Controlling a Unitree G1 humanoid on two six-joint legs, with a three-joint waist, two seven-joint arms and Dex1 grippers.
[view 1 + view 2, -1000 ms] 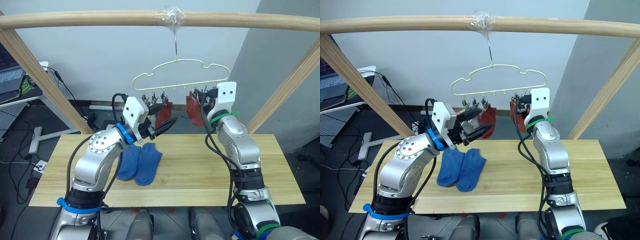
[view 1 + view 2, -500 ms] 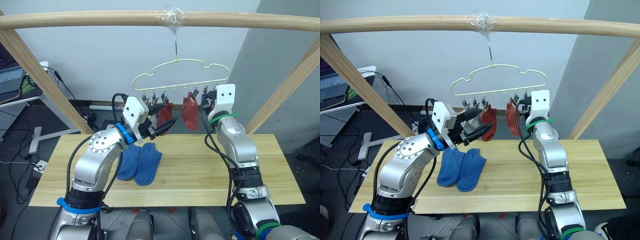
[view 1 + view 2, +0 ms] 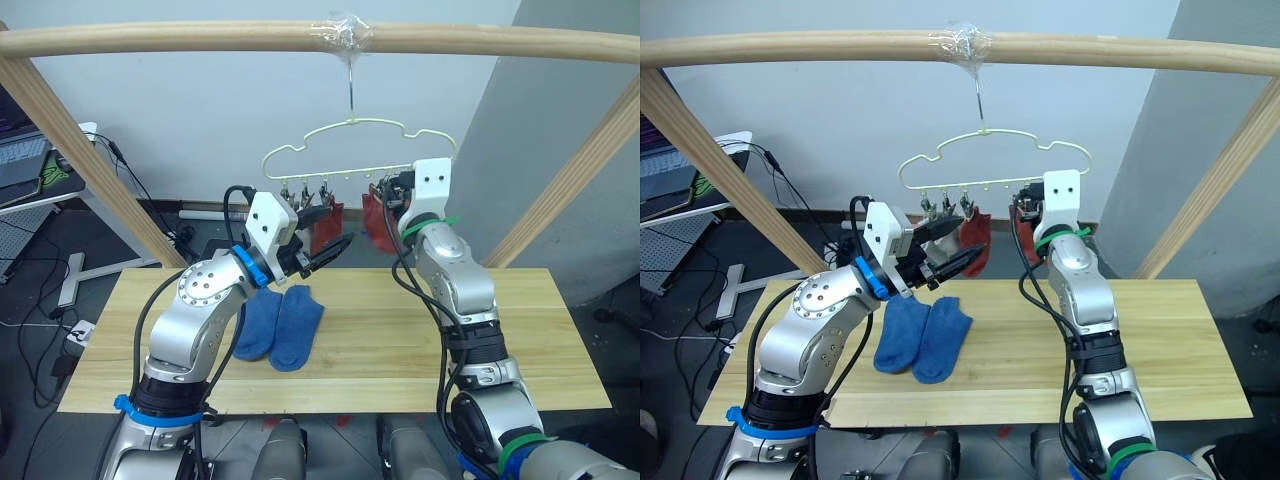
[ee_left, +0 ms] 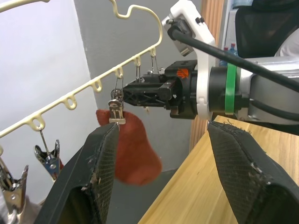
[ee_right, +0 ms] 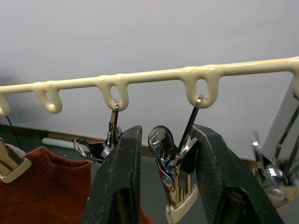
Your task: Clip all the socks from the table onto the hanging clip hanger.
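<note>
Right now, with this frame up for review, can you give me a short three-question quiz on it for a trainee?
1. True or false: two blue socks lie side by side on the table.
2. In the right wrist view, what hangs between the fingers of the right tool?
A. a metal clip
B. a grey sock
C. a cable
3. How many rust-red socks hang from the clip hanger?

Key: 1 true; 2 A; 3 two.
</note>
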